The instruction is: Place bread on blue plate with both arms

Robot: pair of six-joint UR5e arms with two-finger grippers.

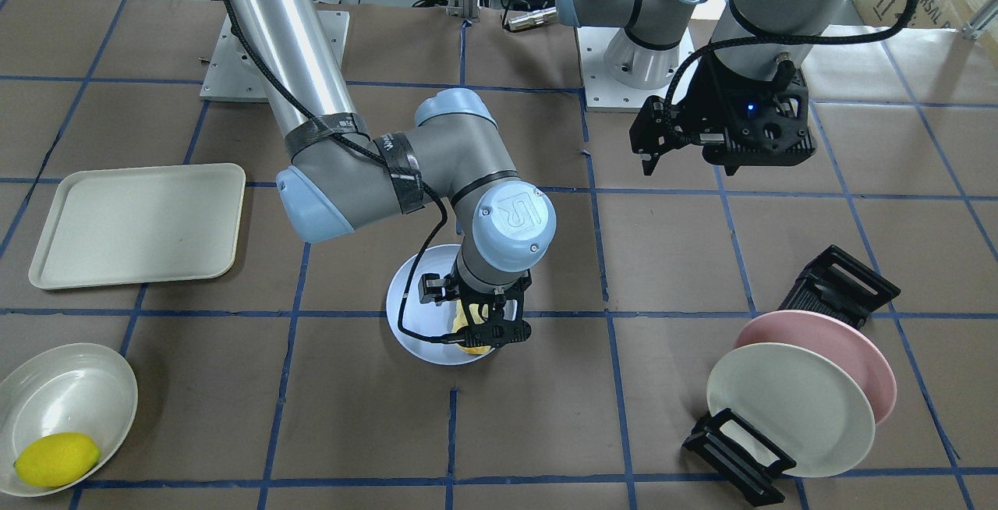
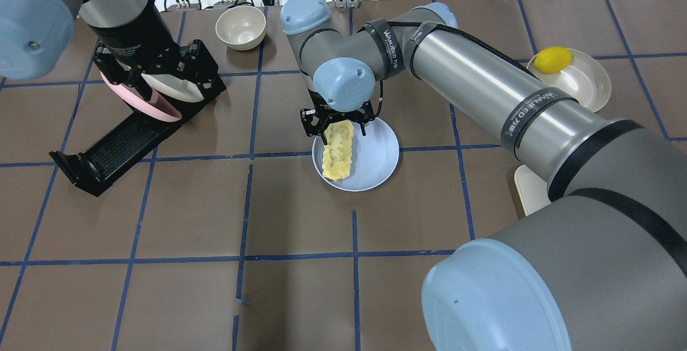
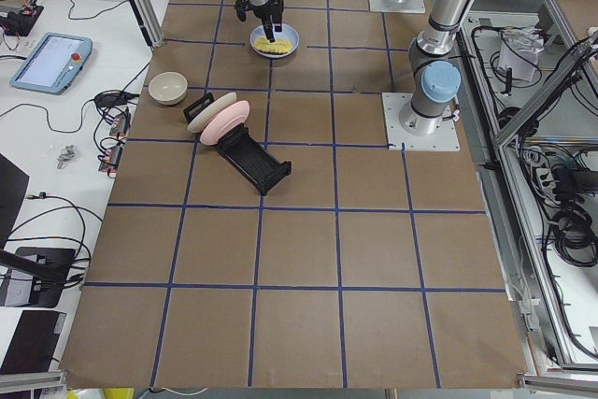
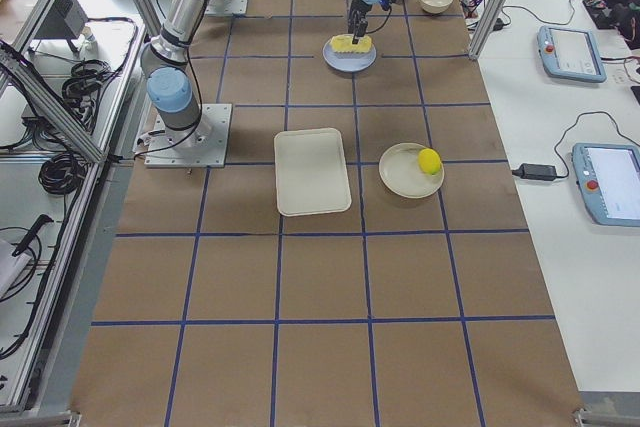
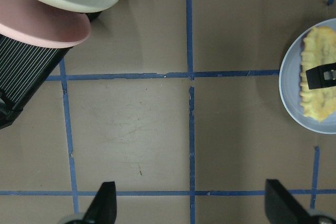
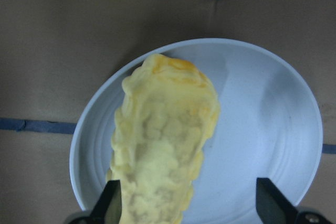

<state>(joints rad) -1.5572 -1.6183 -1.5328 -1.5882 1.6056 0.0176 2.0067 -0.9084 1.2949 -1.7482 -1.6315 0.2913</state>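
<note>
The bread lies flat on the blue plate near the table's middle, along the plate's left side. My right gripper hangs just over the bread's far end, open. In the right wrist view the bread lies on the plate, its side next to one of the fingers; the other finger stands well clear. My left gripper is open and empty, held high above bare table beside the plate rack at the left, away from the plate.
The black rack holds a pink plate and a cream-white plate. A cream tray and a cream dish with a lemon sit on the right arm's side. A cream bowl stands at the back.
</note>
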